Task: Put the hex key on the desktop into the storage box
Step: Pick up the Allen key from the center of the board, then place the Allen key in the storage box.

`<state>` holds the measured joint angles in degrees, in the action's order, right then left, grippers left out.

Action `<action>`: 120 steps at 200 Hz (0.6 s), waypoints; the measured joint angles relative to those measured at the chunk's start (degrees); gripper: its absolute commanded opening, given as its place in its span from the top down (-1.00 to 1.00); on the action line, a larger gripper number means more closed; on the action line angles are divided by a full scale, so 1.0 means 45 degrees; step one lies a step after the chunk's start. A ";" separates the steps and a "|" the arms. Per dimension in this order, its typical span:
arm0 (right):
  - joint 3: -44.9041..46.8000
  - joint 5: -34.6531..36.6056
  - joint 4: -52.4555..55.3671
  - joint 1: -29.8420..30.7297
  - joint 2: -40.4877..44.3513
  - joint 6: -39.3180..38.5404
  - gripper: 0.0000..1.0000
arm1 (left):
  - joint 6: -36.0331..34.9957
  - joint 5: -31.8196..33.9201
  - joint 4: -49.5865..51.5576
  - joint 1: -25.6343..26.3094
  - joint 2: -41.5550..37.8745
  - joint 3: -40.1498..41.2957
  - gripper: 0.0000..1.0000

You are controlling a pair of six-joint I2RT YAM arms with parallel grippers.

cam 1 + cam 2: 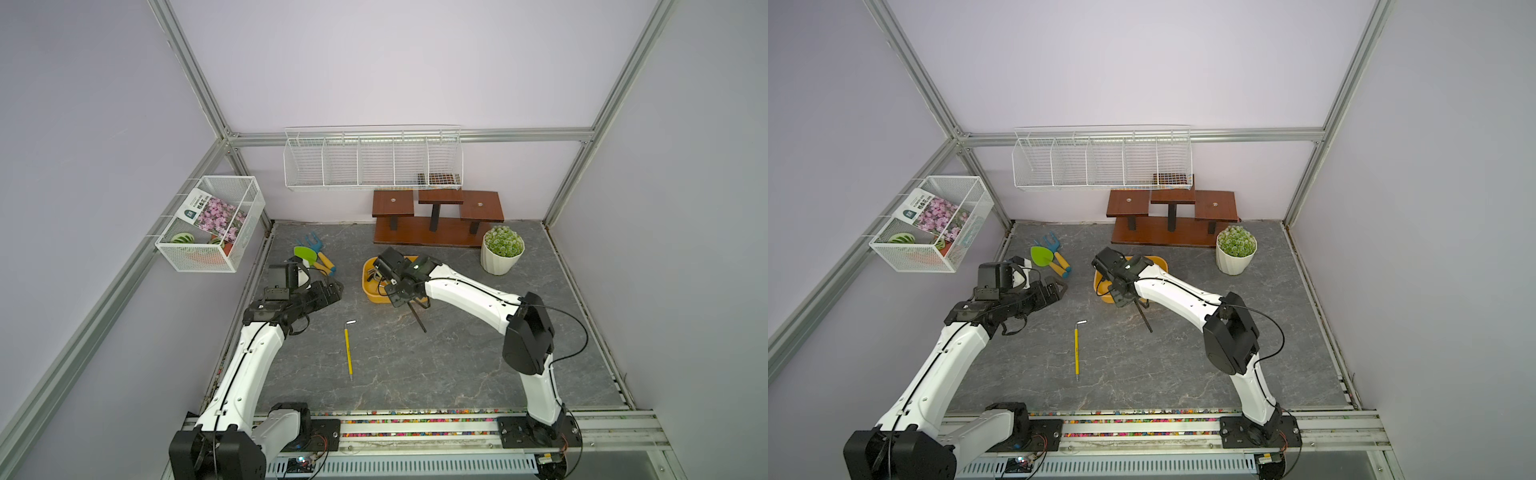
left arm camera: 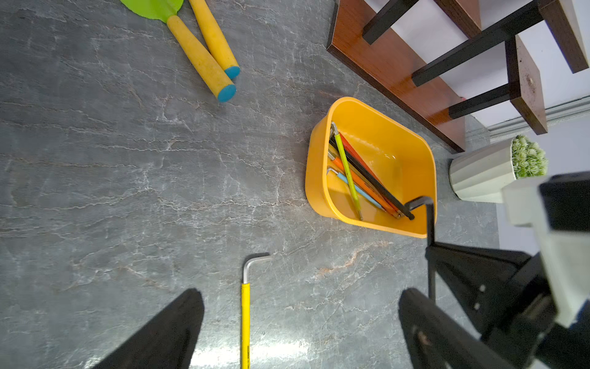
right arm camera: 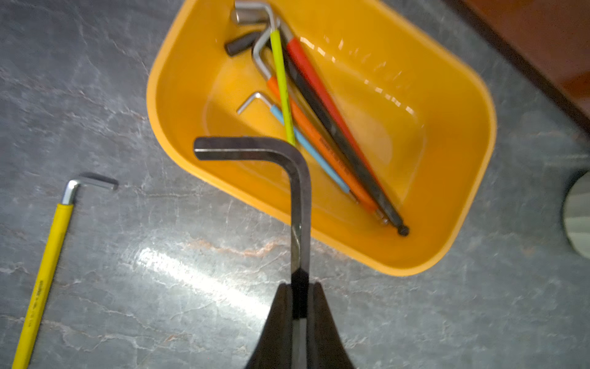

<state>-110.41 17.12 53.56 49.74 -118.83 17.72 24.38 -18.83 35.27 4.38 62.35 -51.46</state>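
The dark hex key (image 3: 300, 191) is clamped by its long shaft between the fingers of the right gripper (image 3: 300, 287), which are drawn in narrow on it. Its short bent end points out ahead of the fingertips. From the right wrist, that end hangs over the inside of the box (image 3: 178, 96), not lying in it. In a top view, a straight stretch of the key (image 1: 419, 320) slants out of the gripper just beside the box (image 1: 372, 291). I cannot tell whether its tip touches the desktop (image 1: 457, 365).

Inside the box lie several other hex keys (image 3: 322, 127) with green, red, black, orange and blue shafts. The orange one carries dark print too blurred to read.

A yellow hex key (image 1: 348, 349) lies flat on the desktop between the two arms, well apart from the right gripper. Lettering runs along its sleeve (image 3: 44, 271) but is too small to read.

The left gripper (image 2: 300, 297) hangs above the desktop with its fingers spread wide and holds nothing. From the left wrist, the yellow key shows between those fingers.

Further out are garden tools (image 1: 316, 257), a wooden stand (image 1: 436, 224) and a potted plant (image 1: 502, 249). A seed packet (image 1: 212, 218) with pink flowers sits in a wire basket (image 1: 199, 257), its writing unreadable.
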 measured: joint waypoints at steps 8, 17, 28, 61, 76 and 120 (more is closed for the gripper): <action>-0.0602 -0.0087 0.0068 -0.0180 -0.0121 -0.0408 1.00 | 0.0000 0.0000 0.0000 0.0000 0.0000 0.0000 -1.00; -0.1379 -0.0209 0.0112 -0.0384 -0.0350 -0.0903 1.00 | 0.0000 0.0000 0.0000 0.0000 0.0000 0.0000 -1.00; -0.2351 -0.0296 0.0199 -0.0597 -0.0733 -0.1501 1.00 | 0.0000 0.0000 0.0000 0.0000 0.0000 0.0000 -1.00; -0.4507 -0.0578 0.0491 -0.0971 -0.2127 -0.3036 1.00 | 0.0000 0.0000 -0.0005 0.0000 0.0000 0.0000 -1.00; -0.5090 -0.0835 0.0612 -0.1059 -0.2798 -0.3643 1.00 | 0.0000 -0.0005 -0.0005 0.0000 0.0000 0.0000 -1.00; -0.5498 -0.1054 0.0515 -0.1248 -0.4133 -0.5275 0.99 | 0.0000 -0.0010 -0.0005 0.0000 0.0005 0.0000 -1.00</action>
<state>-135.15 12.38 55.88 44.12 -137.43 -6.02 24.38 -18.87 35.24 4.38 62.37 -51.46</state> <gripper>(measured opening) 0.100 0.999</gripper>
